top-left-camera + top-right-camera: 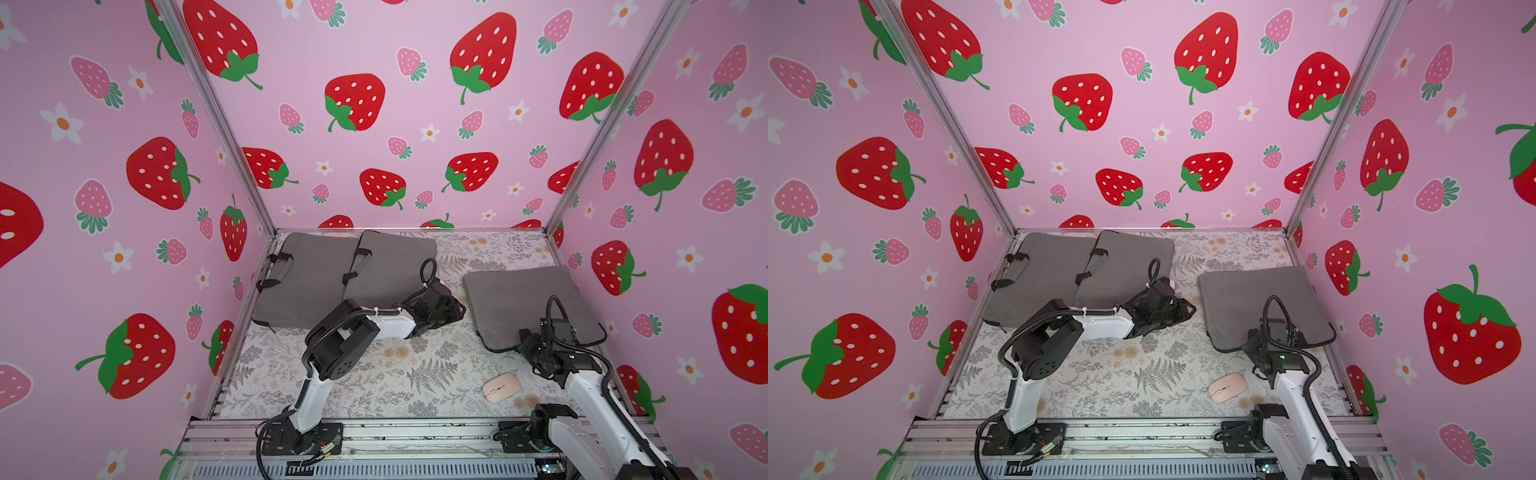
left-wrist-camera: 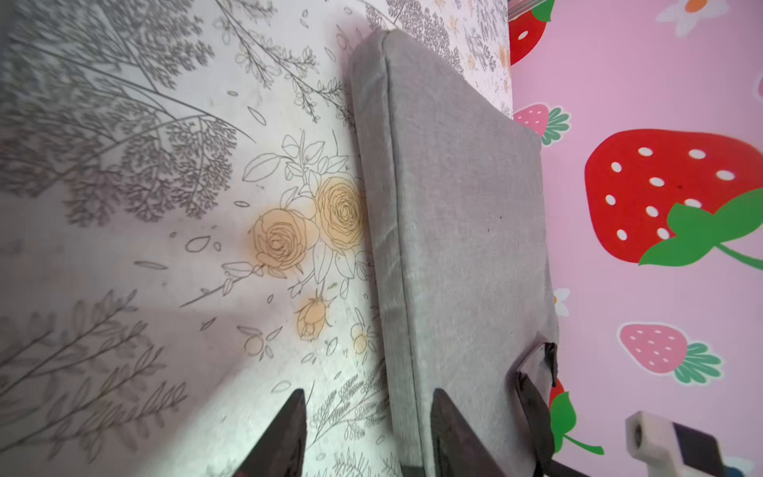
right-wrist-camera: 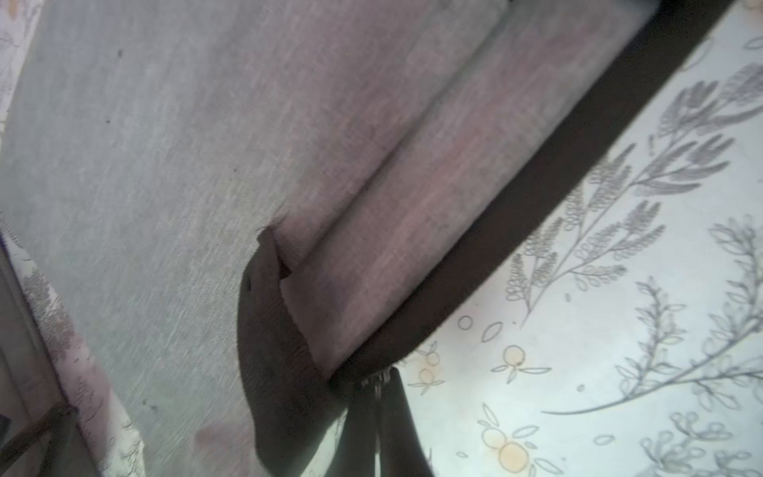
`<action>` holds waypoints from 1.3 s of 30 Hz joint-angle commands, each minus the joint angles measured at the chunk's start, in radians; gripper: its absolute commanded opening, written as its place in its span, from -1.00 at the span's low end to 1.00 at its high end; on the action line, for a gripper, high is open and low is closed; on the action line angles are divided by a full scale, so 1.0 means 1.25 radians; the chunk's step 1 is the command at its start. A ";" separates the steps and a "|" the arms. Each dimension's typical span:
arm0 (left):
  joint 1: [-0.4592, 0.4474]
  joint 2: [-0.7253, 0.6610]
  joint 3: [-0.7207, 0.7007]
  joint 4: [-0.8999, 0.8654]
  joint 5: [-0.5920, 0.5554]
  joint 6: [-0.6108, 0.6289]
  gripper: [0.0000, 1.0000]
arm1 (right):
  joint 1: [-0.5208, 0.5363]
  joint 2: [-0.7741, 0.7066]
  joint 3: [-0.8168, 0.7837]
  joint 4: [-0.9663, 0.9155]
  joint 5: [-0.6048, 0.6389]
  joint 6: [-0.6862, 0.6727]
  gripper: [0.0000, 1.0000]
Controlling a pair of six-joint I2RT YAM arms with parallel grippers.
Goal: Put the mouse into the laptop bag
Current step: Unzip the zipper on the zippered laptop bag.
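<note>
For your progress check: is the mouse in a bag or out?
Out: the mouse lies on the table, apart from the nearest bag.

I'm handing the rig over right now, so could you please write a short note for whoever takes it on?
Left gripper: open, fingers apart at the edge of the right grey bag, holding nothing.
Right gripper: shut, apparently on the zipper pull at the right grey bag's near corner.
Mouse: on the tablecloth near the front, clear of both grippers.
Done: zipper gripped.
Left: open the bag, pick up the mouse, put it inside.
</note>
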 commanded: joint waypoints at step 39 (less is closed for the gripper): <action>-0.016 0.216 0.205 0.188 -0.123 -0.107 -1.00 | 0.572 0.100 0.051 0.117 0.137 0.167 -1.00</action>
